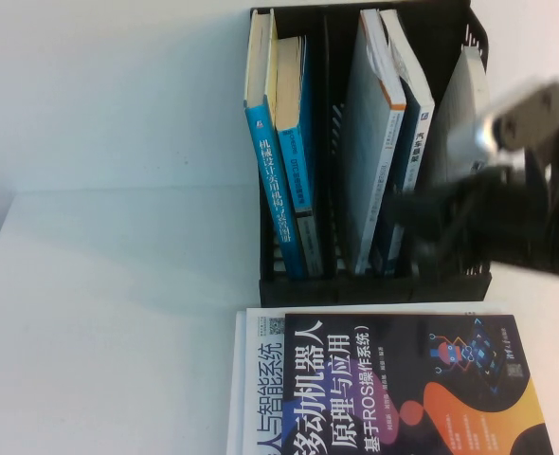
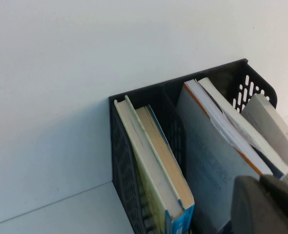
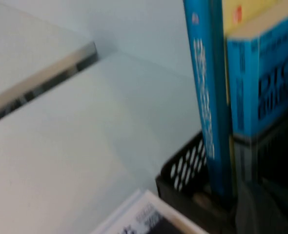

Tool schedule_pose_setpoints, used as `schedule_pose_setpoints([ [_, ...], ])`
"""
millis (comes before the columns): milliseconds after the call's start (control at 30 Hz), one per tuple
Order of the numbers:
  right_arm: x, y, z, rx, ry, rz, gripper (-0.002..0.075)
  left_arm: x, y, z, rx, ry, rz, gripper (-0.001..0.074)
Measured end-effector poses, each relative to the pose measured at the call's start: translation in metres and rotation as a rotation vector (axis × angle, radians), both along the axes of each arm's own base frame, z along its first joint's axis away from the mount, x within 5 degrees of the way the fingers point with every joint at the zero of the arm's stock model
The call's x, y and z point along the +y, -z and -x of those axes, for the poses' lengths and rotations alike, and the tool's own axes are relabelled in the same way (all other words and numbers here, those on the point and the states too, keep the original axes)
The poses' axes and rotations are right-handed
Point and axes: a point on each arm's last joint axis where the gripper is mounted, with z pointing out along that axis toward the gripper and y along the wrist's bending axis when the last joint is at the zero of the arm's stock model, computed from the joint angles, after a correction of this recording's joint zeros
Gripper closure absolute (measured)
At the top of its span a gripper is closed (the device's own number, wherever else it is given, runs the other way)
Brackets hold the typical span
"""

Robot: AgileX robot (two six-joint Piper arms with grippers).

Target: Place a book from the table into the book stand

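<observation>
Book (image 1: 407, 384), dark cover w/ orange swirl, flat before black book stand (image 1: 374, 281); right gripper (image 1: 450, 204) blurred at stand, grip unclear; left gripper unseen.

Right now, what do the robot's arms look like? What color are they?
Only the right arm shows in the high view: dark, almost black, blurry, with a pale grey rounded block on top and thin dark cables looping off its side. It sits by the book stand. The left gripper and right gripper appear only as dark grey rounded bits in the wrist views.
</observation>
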Motion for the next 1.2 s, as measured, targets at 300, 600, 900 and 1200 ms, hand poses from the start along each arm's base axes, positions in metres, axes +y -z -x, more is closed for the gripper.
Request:
schedule_pose_setpoints([
  [300, -0.038, 0.006, 0.033, -0.02, 0.224, 0.05, 0.0729, 0.003, 0.006, 0.013, 0.065, 0.031, -0.015, 0.0734],
  [600, -0.074, -0.007, 0.09, -0.121, 0.324, -0.029, 0.0729, -0.002, 0.041, 0.059, 0.025, 0.125, -0.044, 0.0735],
  [900, -0.095, 0.026, 0.12, -0.082, 0.394, -0.02, 0.0729, 0.006, 0.125, 0.088, -0.019, 0.139, 0.068, 0.0736],
  [1200, -0.102, 0.042, 0.124, -0.051, 0.442, 0.017, 0.0729, 0.016, 0.194, 0.101, -0.027, 0.125, 0.11, 0.0736],
])
